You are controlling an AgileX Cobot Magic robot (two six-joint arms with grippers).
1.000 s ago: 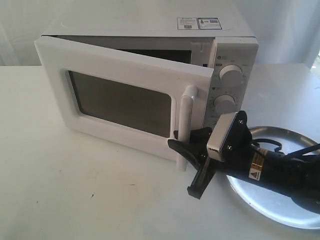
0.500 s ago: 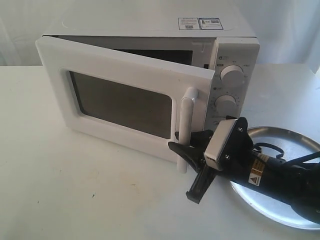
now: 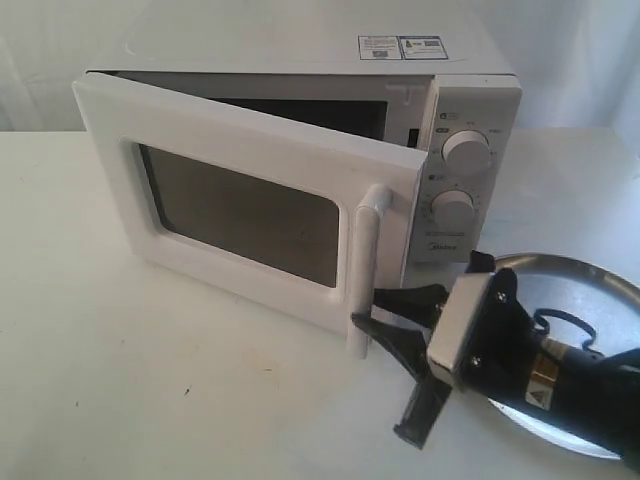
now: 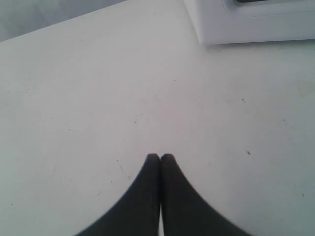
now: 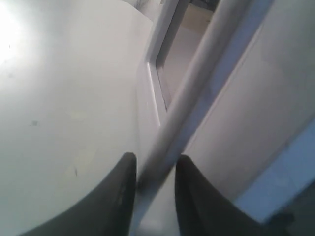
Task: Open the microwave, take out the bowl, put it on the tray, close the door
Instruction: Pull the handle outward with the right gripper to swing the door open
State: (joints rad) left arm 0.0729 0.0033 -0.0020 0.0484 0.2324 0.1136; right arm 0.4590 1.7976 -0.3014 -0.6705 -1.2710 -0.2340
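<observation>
White door [image 3: 250, 190] wider than second ago; my right hand [image 3: 365, 310] open at handle [image 3: 365, 250], backing off. Bowl unseen, presumably inside microwave [image 3: 470, 100]; gap too narrow yet. Left hand [image 4: 160, 158] closed, empty, over bench [image 4: 98, 98].

The right gripper [image 3: 365, 308] is seen with black tapered fingers, a grey-white block [image 3: 458, 335] fastened by dark screws, a looped black cable [image 3: 556, 321] and a yellow label [image 3: 543, 372]. The left gripper [image 4: 160, 157] is recorded as matte black.
</observation>
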